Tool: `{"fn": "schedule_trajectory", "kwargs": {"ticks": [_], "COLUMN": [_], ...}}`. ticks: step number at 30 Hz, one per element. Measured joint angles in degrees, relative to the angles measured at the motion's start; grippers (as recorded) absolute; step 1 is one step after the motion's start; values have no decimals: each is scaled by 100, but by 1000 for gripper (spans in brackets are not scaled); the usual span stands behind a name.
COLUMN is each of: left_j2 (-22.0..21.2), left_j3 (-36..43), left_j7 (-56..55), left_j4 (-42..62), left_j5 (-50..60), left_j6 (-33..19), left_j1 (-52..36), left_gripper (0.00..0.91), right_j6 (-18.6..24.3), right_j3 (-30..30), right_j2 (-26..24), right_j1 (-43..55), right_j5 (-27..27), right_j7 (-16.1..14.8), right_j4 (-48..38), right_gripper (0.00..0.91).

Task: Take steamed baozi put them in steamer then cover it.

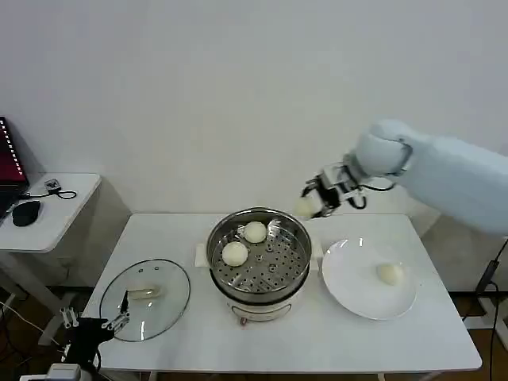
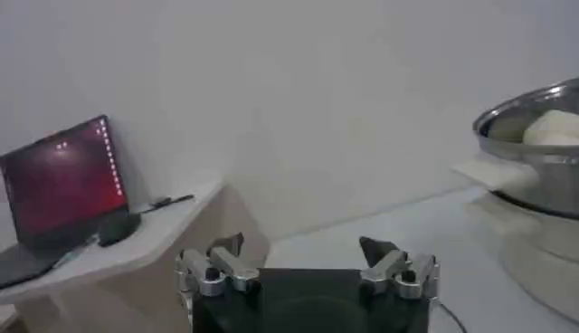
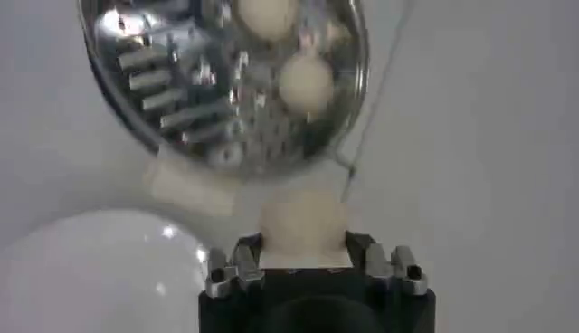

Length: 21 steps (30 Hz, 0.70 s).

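Two baozi (image 1: 244, 242) lie on the perforated tray inside the steamer (image 1: 259, 255) in the head view, one toward the far rim and one nearer the left wall. The steamer stands uncovered at the middle of the white surface (image 1: 317, 337). To its right, a white plate (image 1: 369, 279) carries a single bun (image 1: 389, 274) on its right half. To the steamer's left, the glass lid (image 1: 145, 299) lies flat on the surface. The right end effector (image 1: 316, 202) hangs in the air above the steamer's far right rim, clenched on a third bun. The left end effector (image 1: 99, 324) hangs in the air at the near left corner, next to the lid's near edge, fingers spread and grasping nothing.

From the left wrist, the left end effector (image 2: 308, 258) shows its two fingers wide apart with nothing between them. The steamer (image 2: 534, 145) rises at one side, a bun (image 2: 554, 127) showing over its rim. A laptop (image 2: 59, 185) stands on a side table (image 2: 118, 253) by the wall.

From the right wrist, the right end effector (image 3: 305, 249) grips a bun (image 3: 303, 226) between its fingers. Beyond it lies the open steamer (image 3: 181, 99) with two buns (image 3: 306, 83) on the tray, and part of the plate (image 3: 99, 271) shows beside it.
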Motion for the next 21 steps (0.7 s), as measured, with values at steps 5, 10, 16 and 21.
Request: {"fn": "schedule_trajectory", "kwargs": {"ticks": [5, 10, 16, 21], "left_j2": [9, -1, -7, -23], "left_j3": [-66, -133, -230, -313], "left_j7": [4, 5, 10, 11], "left_j4": [-47, -59, -61, -62], "left_j5": [-35, -37, -84, -113], "left_j6": [24, 24, 16, 9], "left_j1": [-5, 18, 48, 60], "left_gripper": [907, 907, 907, 907], "right_j6": [144, 404, 740, 988], "right_j3": [-254, -524, -727, -818], "right_j2": [494, 936, 1347, 1560], "right_j1": [88, 84, -31, -157], "right_j5": [14, -58, -195, -461], "right_j7": [-22, -46, -58, -87], "right_j4": [119, 199, 226, 194], "right_gripper": [645, 645, 645, 645]}}
